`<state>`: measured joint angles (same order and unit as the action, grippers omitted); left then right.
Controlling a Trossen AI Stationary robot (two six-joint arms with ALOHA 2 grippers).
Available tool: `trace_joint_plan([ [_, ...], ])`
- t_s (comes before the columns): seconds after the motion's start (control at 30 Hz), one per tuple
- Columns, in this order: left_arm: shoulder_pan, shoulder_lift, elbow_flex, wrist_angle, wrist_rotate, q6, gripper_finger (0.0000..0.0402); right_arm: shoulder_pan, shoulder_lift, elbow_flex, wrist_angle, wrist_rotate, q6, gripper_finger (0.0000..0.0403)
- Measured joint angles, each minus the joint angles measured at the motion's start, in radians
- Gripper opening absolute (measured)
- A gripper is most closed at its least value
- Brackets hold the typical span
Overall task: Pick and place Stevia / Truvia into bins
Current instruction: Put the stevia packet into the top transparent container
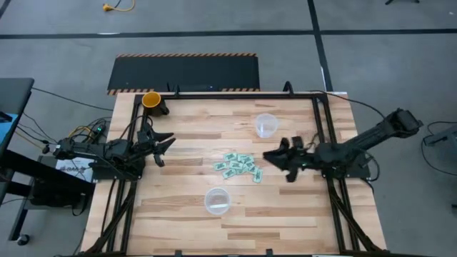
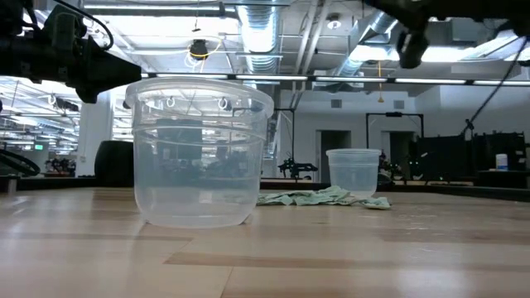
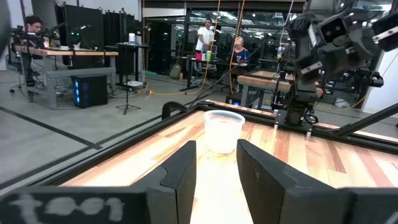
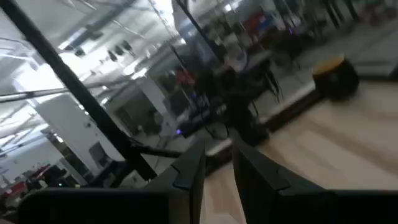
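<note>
Several green-and-white Stevia packets [image 1: 239, 166] lie in a loose pile on the wooden table's middle; in the low view the packets [image 2: 319, 197] show beside the far bin. One clear bin [image 1: 266, 125] stands right of centre toward the far edge, the other [image 1: 217, 200] near the front. My right gripper [image 1: 275, 157] hovers just right of the pile, level, open, with nothing between its fingers [image 4: 189, 169]. My left gripper [image 1: 161, 143] waits at the table's left side, open and empty, and points toward the far bin [image 3: 222, 130].
An orange-yellow cup [image 1: 151, 100] stands at the far left corner. A black frame [image 1: 321, 107] runs along the table's edges. A black mat with striped edges [image 1: 184, 73] lies on the floor behind the table. People stand in the room beyond [image 3: 205, 34].
</note>
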<state>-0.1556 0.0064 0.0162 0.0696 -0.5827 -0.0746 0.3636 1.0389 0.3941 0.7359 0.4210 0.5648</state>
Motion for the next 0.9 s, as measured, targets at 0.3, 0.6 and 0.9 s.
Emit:
trace_joint_plan([
  [0.3, 0.0, 0.0, 0.0, 0.0, 0.0, 0.0, 0.0104, 0.002, 0.13, 0.219, -0.598, -0.087, 0.247, 0.0075],
  [0.6, 0.0, 0.0, 0.0, 0.0, 0.0, 0.0, 0.0104, -0.017, 0.202, 0.269, -0.833, -0.217, 0.125, 0.0075],
  [0.9, 0.0, 0.0, 0.0, 0.0, 0.0, 0.0, 0.0104, -0.06, 0.291, 0.268, -0.89, -0.336, 0.161, 0.008],
])
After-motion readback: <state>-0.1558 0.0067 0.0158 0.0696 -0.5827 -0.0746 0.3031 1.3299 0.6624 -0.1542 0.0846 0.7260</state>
